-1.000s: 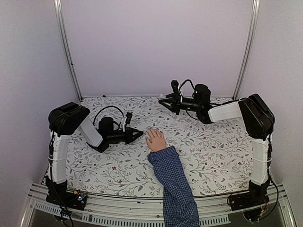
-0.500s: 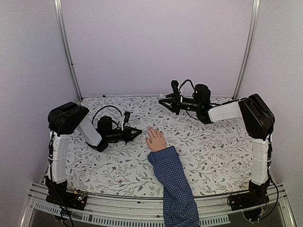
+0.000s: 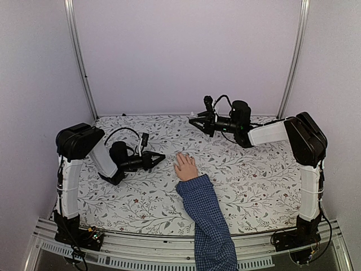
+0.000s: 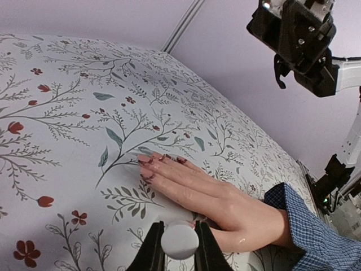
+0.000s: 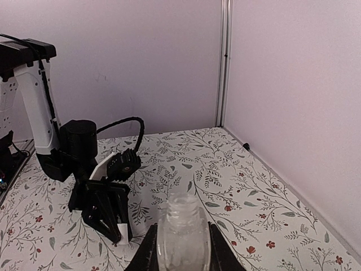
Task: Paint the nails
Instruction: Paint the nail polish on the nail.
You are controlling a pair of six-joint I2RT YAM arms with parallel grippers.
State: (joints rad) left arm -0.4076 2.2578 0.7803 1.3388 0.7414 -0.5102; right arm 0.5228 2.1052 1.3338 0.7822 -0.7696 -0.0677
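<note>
A pale hand (image 3: 185, 167) in a blue checked sleeve (image 3: 207, 217) lies flat on the floral table. In the left wrist view its nails (image 4: 151, 161) show dark red smears at the fingertips. My left gripper (image 3: 160, 157) is shut on a white round brush cap (image 4: 179, 241), low over the cloth, just left of the hand by the thumb side. My right gripper (image 3: 195, 120) is raised at the back centre, shut on a clear open polish bottle (image 5: 182, 240). The right wrist view also shows the left gripper (image 5: 115, 228) with the white cap in its tips.
The floral tablecloth (image 3: 248, 180) covers the whole table. Metal frame posts (image 3: 79, 56) stand at the back corners against plain walls. The sleeve runs from the table's near edge up to the middle. The right arm (image 4: 307, 39) hangs above the far side.
My left gripper has drawn back to the left, away from the hand's fingertips, still holding the white cap. The hand and the right arm have not moved.
</note>
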